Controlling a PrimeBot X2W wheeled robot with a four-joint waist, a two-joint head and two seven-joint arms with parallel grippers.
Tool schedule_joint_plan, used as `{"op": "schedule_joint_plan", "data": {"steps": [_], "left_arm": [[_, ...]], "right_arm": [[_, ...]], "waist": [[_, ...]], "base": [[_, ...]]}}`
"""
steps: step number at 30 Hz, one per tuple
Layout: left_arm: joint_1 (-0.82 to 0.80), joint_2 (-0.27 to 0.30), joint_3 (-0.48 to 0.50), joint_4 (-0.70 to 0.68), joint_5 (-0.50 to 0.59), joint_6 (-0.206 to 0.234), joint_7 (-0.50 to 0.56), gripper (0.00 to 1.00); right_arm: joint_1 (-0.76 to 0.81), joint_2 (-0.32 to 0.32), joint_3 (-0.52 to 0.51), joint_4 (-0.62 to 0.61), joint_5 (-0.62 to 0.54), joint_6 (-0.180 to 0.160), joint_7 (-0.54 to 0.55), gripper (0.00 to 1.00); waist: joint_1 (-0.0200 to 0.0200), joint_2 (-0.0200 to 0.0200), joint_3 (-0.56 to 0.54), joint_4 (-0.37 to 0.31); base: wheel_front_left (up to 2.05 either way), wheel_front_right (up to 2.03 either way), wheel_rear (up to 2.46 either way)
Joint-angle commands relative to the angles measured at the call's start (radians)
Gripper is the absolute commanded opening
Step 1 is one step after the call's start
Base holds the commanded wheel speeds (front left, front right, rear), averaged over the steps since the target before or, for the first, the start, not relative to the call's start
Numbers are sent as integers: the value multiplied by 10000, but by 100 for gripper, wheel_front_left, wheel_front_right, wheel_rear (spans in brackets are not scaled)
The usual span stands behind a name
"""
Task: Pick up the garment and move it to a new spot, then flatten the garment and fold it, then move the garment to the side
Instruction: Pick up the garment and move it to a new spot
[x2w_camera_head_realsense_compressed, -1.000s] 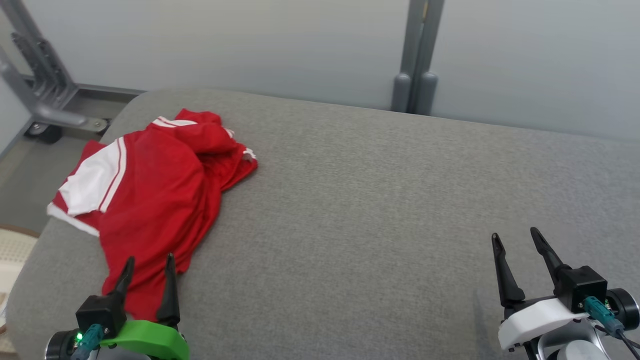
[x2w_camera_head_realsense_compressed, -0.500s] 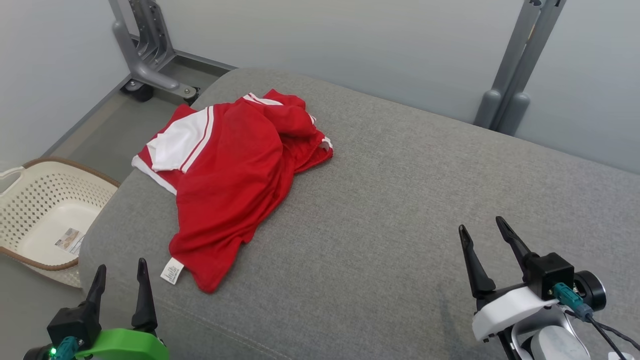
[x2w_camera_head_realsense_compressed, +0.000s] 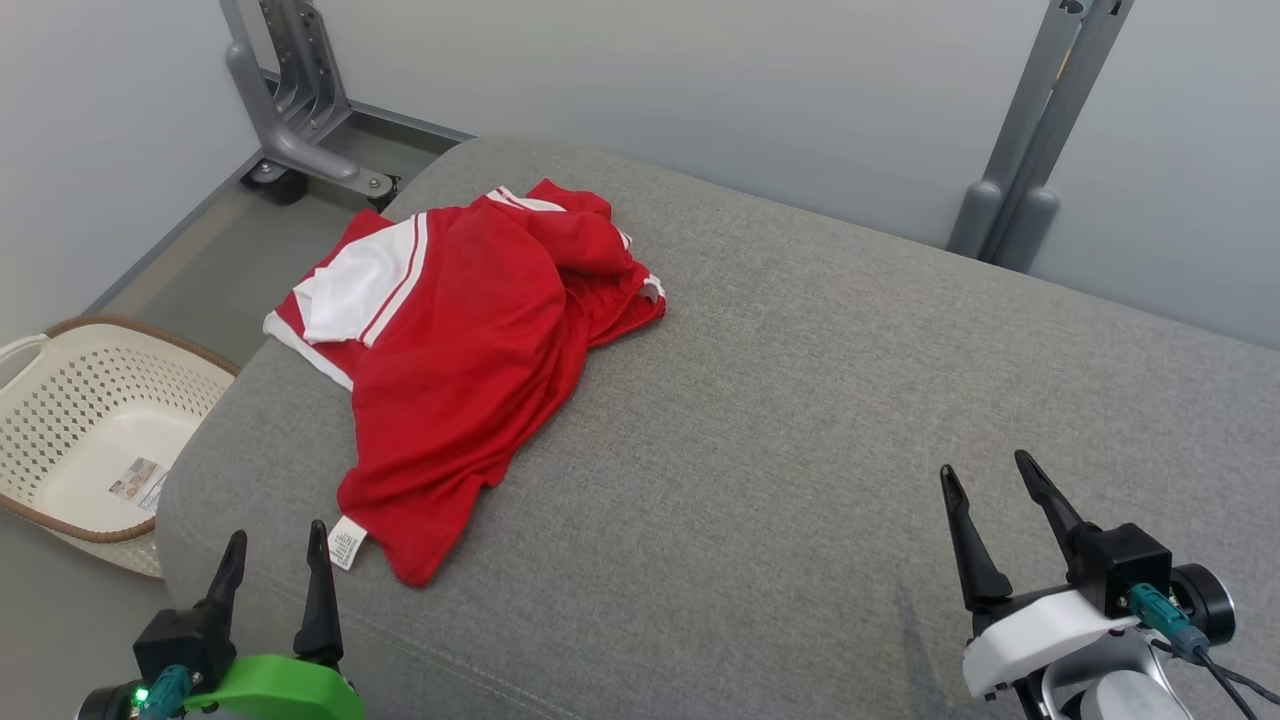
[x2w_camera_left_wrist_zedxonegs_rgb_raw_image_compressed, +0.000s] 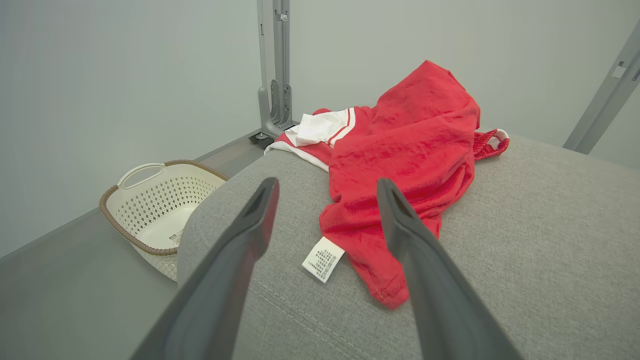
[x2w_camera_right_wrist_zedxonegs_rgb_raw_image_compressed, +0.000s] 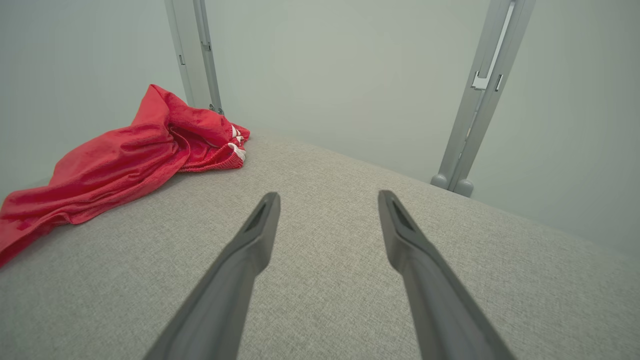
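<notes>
Surface: the grey upholstered cushion (x2w_camera_head_realsense_compressed: 800, 400) took up most of the head view. The red-and-white sports garment (x2w_camera_head_realsense_compressed: 460, 340) lay crumpled on its upper-left part, reaching the cushion's left edge above the cream laundry basket (x2w_camera_head_realsense_compressed: 70, 400) on the floor at far left.

My left gripper (x2w_camera_head_realsense_compressed: 278, 532) stood at lower left, fingers apart and empty, just short of the near hem. My right gripper (x2w_camera_head_realsense_compressed: 983, 464), equally spread, was at lower right, well apart from the cloth.

Assessment: light, limp, thin knit, liable to bunch. Recommended hold: the near hem corner beside the white care label (x2w_camera_head_realsense_compressed: 345, 543).
</notes>
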Motion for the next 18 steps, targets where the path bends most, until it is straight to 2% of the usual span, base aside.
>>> {"op": "schedule_joint_plan", "data": {"steps": [1, 7, 13, 18], "left_arm": [[-262, -18, -144, 191, -44, -21, -4, 100], [-1275, 21, -578, 846, -500, -26, 357, 100], [-3223, -44, -1219, 1441, -1678, -28, 1602, 100], [-4739, 229, -1461, 2267, -2406, -29, 2176, 100]], "right_arm": [[121, -40, -64, -120, -26, -6, -35, 100], [-138, -270, -59, -307, -161, -6, -35, 100], [-1144, -707, 322, -462, -463, -8, -35, 100], [-1940, -941, 615, -473, -568, -8, -35, 100]], "waist": [[0, 0, 105, -66], [0, 0, 768, -233], [0, 0, 2392, -699], [0, 0, 3434, -1166]], "base": [[0, 0, 0], [0, 0, 0], [0, 0, 0], [0, 0, 0]]}}
